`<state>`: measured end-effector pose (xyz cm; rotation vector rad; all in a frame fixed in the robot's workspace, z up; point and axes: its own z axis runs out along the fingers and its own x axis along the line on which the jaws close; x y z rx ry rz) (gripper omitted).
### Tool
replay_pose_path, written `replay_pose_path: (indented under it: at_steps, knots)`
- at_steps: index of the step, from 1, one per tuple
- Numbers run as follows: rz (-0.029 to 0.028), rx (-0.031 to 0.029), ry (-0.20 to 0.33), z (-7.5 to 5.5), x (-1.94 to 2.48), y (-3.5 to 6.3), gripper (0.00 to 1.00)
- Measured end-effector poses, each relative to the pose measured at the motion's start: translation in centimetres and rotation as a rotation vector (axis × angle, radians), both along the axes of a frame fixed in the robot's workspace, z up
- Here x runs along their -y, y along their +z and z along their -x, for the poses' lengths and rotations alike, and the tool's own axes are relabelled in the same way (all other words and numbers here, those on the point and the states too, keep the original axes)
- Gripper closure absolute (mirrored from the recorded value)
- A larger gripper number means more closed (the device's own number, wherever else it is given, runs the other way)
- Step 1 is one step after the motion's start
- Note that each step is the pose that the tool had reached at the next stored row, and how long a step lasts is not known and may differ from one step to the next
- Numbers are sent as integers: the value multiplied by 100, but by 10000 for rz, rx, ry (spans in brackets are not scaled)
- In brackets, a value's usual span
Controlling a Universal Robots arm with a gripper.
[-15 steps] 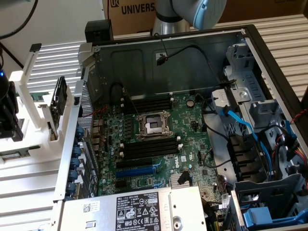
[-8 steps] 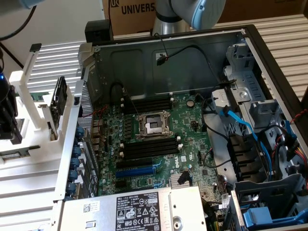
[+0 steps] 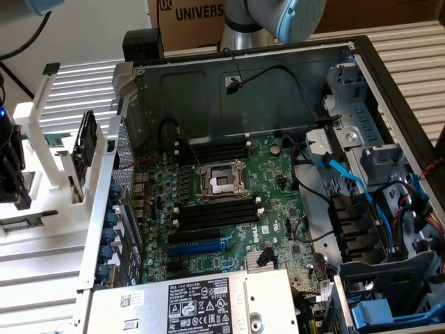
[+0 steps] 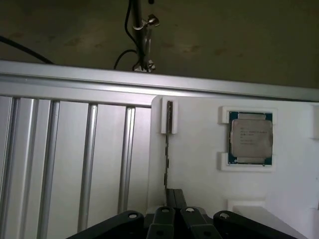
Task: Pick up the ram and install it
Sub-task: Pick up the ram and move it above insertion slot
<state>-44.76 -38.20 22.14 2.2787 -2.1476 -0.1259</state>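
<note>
Nearest the wrist camera, the gripper (image 4: 175, 196) shows two black fingers pressed together with no gap between them. The ram (image 4: 166, 159) meets their tips; whether it is pinched or merely just beside them cannot be told. The ram is seen edge-on as a thin dark line. Its long axis runs straight away from the fingertips to a white end clip (image 4: 169, 117), parallel to the aluminium slats (image 4: 89, 159) and along the margin of the white fixture plate (image 4: 199, 164). Farther across that plate, a processor chip (image 4: 250, 138) lies flat in a square recess, well apart from the ram. Beyond the fixture, a dark floor with loose cables (image 4: 137, 40) closes the wrist view.

In the exterior view, the labelled power supply (image 3: 201, 303) is nearest. Behind it lies the green motherboard (image 3: 278, 195) with a blue expansion slot (image 3: 198, 247), black memory slots (image 3: 215, 212) and a processor socket (image 3: 221, 181) between the two slot banks. The slots' long axes run from the exterior view's left to its right. The computer case's rear wall (image 3: 278, 90) follows, then the robot arm (image 3: 278, 17) and a cardboard box (image 3: 188, 14). White fixture posts (image 3: 49, 104) stand at the exterior view's left, outside the case.
</note>
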Motion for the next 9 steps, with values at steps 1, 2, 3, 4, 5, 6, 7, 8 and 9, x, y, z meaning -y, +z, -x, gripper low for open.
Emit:
replay_pose_path:
  at_steps: [1,2,3,4,5,6,7,8,9]
  knots:
    - [0,0,0,0,0,0,90]
    - [0,0,0,0,0,0,90]
    - [0,-1,0,0,0,0,90]
    - [0,0,0,0,0,0,90]
    - [0,0,0,0,0,0,90]
    - [0,0,0,0,0,0,90]
    - [0,-1,0,0,0,0,90]
    - [0,0,0,0,0,0,89]
    - [0,0,0,0,0,0,89]
